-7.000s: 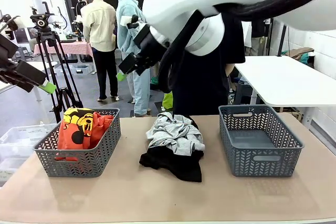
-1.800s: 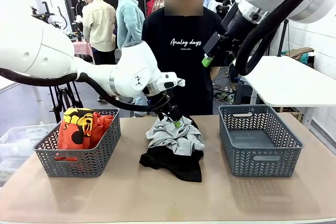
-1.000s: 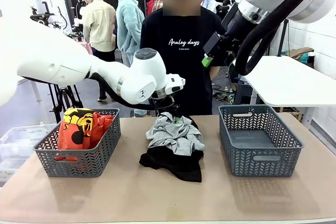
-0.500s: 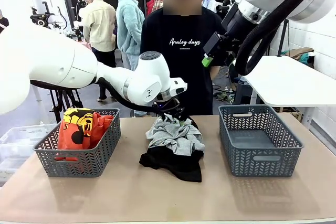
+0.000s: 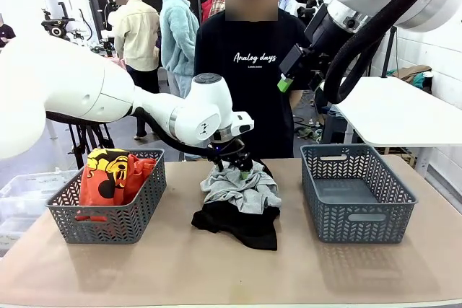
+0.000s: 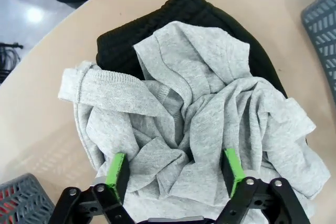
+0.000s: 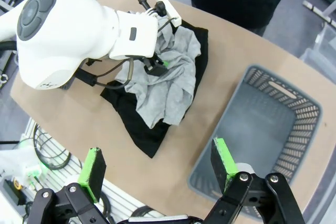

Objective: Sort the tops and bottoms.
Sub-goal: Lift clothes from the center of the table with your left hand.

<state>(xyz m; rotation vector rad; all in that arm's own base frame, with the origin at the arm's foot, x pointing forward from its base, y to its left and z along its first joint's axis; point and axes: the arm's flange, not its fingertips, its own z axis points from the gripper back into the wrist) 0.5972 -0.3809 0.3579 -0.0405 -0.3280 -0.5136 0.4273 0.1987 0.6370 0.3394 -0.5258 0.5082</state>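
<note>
The tan surface carries 2 grey lattice baskets. The left basket holds the orange-red shirt, and the right basket stands well apart on the other side. Between them lie the black bottoms, with the light grey sweatshirt crumpled on top (a black ribbed edge shows past it in the left wrist view). The left fingers are spread wide, their green pads sunk into the sweatshirt's folds on either side of a bunch, not clamped. The right fingers hang released, high above the surface.
</note>
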